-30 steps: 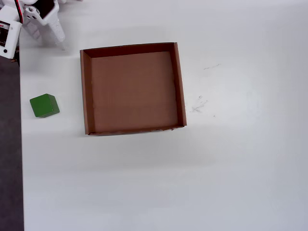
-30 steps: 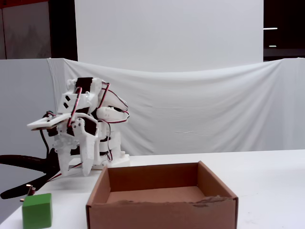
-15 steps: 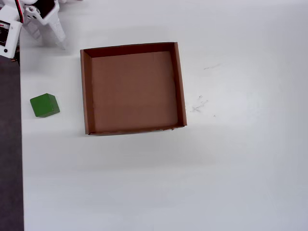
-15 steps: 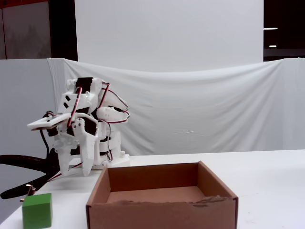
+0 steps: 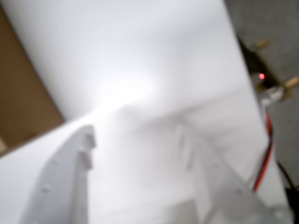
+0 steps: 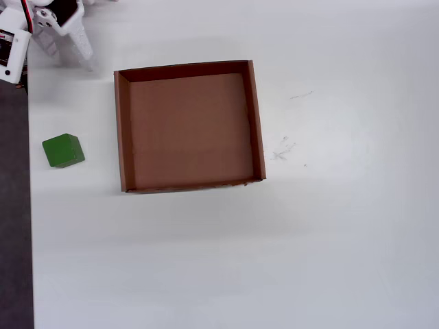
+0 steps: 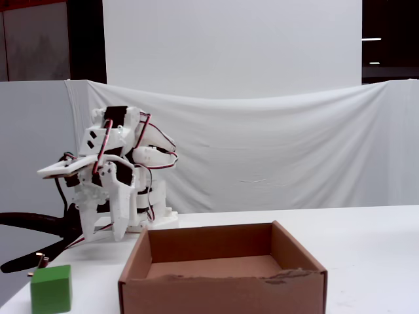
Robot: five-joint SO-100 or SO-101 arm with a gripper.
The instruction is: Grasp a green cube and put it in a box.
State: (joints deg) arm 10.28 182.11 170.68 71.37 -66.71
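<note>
Green cube (image 6: 63, 151) seemingly apart from tool (image 6: 68, 49)

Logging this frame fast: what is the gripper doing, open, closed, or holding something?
Gripper: open, fingers spread and empty; the green cube sits untouched on the table beside the box.

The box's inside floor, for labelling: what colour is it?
Plain brown cardboard, with no pattern; the box shows best in the overhead view.

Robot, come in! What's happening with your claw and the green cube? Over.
Gripper open, empty, up off the table near the arm's base. Green cube on the table, outside the box, to its left in the overhead view. Box empty. Path clear.
</note>
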